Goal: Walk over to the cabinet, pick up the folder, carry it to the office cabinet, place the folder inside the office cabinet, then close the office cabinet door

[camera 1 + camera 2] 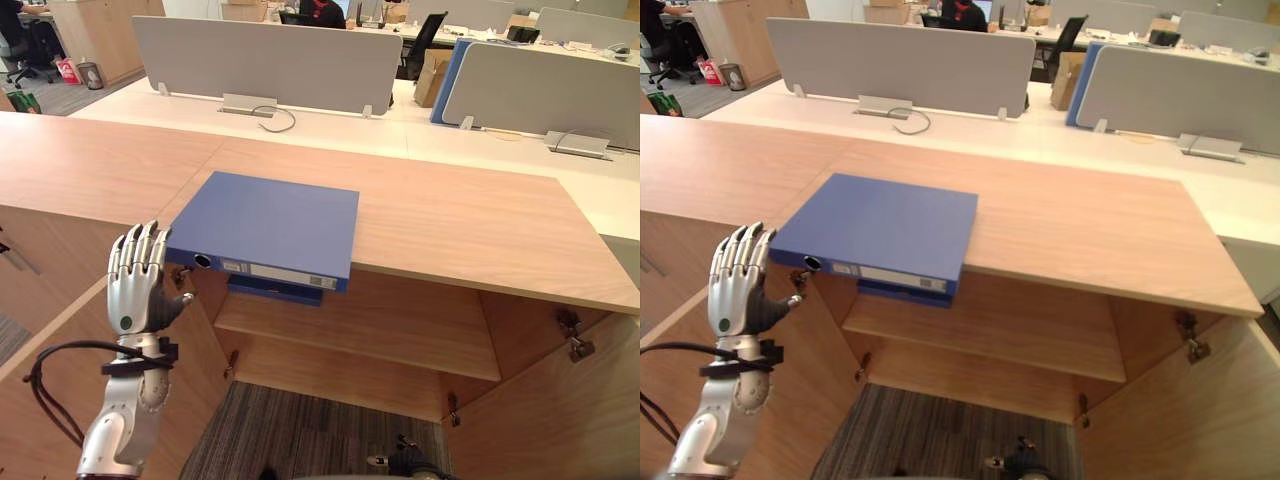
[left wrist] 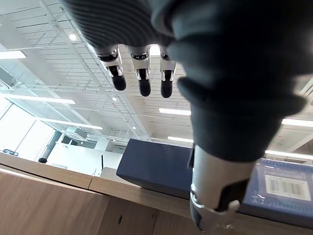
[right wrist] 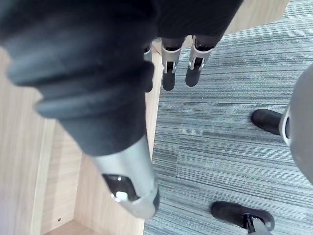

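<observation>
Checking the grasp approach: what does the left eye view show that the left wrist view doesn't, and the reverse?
Left eye view: the folder lies flat on the cabinet top, overhanging the open compartment and its shelf. Left wrist view: ceiling lights overhead and the barcode on the folder's spine. Both: the left hand, fingers straight, close beside the folder's spine.

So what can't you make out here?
Eye views: the dark blue item on the shelf, mostly hidden beneath the folder.
Eye views: the folder's spine label, too small to read.
Left wrist view: the folder's middle, behind the left hand's thumb.
</observation>
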Robot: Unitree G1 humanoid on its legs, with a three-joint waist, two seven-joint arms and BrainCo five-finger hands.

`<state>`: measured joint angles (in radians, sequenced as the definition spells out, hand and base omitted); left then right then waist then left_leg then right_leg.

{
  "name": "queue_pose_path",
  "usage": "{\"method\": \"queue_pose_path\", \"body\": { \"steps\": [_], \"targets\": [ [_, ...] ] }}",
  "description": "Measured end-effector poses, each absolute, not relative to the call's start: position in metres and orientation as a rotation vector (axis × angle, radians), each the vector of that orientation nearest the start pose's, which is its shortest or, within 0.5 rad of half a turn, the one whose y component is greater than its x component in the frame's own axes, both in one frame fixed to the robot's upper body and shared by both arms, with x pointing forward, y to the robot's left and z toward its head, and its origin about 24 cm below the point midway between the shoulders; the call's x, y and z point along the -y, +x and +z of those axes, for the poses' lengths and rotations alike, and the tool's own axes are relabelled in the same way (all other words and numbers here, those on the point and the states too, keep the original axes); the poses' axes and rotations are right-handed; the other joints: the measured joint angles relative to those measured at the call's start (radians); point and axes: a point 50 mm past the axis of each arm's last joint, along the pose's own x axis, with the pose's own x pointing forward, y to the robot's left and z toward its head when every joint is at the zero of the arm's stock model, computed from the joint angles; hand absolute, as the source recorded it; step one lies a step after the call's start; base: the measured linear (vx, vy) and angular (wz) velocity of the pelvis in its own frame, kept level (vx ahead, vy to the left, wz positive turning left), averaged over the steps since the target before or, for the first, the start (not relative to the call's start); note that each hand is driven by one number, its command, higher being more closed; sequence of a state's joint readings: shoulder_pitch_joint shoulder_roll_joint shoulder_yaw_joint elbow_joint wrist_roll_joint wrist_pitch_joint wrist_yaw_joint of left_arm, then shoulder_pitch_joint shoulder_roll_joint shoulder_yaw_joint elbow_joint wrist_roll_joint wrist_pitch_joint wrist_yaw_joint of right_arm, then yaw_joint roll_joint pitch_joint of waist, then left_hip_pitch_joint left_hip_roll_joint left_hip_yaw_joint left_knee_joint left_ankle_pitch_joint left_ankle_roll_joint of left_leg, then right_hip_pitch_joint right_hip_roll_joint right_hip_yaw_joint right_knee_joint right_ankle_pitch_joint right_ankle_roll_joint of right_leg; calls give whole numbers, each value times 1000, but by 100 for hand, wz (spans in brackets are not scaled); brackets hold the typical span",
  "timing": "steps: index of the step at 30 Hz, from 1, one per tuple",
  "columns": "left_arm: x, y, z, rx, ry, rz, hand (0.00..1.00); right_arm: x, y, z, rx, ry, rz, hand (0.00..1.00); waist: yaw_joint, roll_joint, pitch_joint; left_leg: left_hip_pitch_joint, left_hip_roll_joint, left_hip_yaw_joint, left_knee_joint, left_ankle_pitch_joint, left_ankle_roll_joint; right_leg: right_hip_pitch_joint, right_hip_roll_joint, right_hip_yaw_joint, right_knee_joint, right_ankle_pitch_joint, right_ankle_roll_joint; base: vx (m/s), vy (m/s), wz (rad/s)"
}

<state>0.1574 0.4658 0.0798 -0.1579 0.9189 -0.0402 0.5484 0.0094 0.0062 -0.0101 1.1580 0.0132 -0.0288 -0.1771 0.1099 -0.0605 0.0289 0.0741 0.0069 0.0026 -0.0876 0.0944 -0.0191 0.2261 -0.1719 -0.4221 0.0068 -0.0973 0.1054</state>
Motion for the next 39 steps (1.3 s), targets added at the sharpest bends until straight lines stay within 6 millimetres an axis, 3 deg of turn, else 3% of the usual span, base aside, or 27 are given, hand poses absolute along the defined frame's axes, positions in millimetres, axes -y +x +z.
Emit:
{"method": "queue_pose_path", "body": {
  "steps": [5, 14, 30, 37, 38, 39],
  "targets": [
    [-252, 218, 92, 367, 1405, 450, 0, 158, 108, -165, -1122, -106, -160, 0, -8, 13, 8, 8, 1, 11, -1, -1, -1, 2, 1, 16, -4, 2, -2, -17, 8, -8],
    [-253, 226, 89, 348, 1412, 437, 0, 161, 109, -165, -1122, -91, -184, 0, -15, 13, 8, 12, 1, 17, -5, -2, -2, 5, 1, 22, -10, 3, -3, -1, 1, 0],
    [-234, 255, 90, 399, 1393, 376, 0, 162, 111, -164, -1119, -91, -186, 0, -63, 12, 6, 16, 3, 44, -1, -3, -3, 4, 4, 48, -33, 22, -13, -16, 9, -4],
    [-229, 269, 84, 386, 1439, 288, 0, 164, 111, -164, -1120, -95, -189, 0, -70, 26, -3, 19, 8, 58, -1, -3, -3, 1, 7, 63, -38, 30, -15, -29, 11, -6],
    [-230, 272, 83, 374, 1449, 277, 100, 165, 111, -164, -1119, -97, -191, 0, -72, 29, -5, 22, 8, 63, -1, -3, -3, 1, 7, 68, -38, 31, -15, -48, 18, -9],
    [-231, 273, 82, 369, 1456, 271, 100, 165, 111, -164, -1119, -98, -191, 0, -73, 30, -6, 23, 9, 64, -1, -3, -3, 2, 7, 69, -38, 32, -15, -44, 16, -8]
  ]
}}
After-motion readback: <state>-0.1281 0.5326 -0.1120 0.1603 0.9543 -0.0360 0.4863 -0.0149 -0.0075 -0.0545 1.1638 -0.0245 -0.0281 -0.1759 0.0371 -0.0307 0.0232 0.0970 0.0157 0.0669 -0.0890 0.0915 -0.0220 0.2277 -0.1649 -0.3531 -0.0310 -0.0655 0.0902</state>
